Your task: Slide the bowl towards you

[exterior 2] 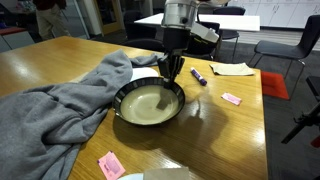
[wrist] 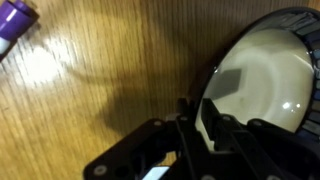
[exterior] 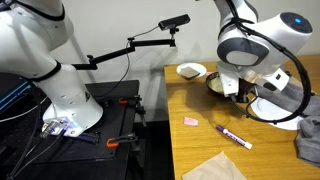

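Note:
The bowl [exterior 2: 150, 105] is large and round, with a dark rim and a pale cream inside, and sits on the wooden table. In an exterior view only its edge [exterior: 213, 87] shows behind the arm. My gripper [exterior 2: 170, 72] stands over the bowl's far rim with one finger inside and one outside. In the wrist view the fingers [wrist: 196, 115] straddle the dark rim of the bowl [wrist: 265, 80], closing on it.
A grey cloth [exterior 2: 55, 100] lies against the bowl's side. A small white bowl [exterior: 191, 71] and a white plate [exterior: 268, 107] stand close by. A purple marker [exterior 2: 198, 76] [exterior: 235, 137] [wrist: 14, 20], pink notes [exterior 2: 231, 98] [exterior: 190, 121] and paper [exterior 2: 232, 68] lie on the table.

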### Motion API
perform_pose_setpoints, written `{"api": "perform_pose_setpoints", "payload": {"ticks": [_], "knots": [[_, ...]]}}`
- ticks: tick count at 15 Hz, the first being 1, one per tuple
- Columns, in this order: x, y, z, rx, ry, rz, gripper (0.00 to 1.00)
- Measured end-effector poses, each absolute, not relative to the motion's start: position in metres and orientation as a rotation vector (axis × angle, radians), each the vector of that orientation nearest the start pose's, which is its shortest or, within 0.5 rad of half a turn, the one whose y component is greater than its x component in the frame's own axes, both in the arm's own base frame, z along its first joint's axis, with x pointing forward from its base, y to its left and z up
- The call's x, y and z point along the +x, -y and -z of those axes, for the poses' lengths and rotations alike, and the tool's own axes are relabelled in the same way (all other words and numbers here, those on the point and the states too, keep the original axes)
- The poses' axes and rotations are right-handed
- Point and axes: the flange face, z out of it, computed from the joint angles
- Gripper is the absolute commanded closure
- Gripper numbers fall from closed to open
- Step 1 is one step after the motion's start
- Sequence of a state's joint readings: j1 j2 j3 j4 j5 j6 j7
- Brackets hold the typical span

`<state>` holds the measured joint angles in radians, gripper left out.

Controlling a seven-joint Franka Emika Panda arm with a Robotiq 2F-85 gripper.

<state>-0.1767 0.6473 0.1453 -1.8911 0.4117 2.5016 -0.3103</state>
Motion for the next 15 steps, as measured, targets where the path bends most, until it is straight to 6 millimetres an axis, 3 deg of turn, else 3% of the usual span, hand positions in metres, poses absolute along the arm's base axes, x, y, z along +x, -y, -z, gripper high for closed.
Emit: {"api": "perform_pose_setpoints", "payload": {"ticks": [9, 15], "knots": [[0.625, 0.028, -0.160, -2.809, -0.192, 0.011, 0.97], [0.617, 0.052, -0.166, -2.825, -0.327, 0.004, 0.97]]}}
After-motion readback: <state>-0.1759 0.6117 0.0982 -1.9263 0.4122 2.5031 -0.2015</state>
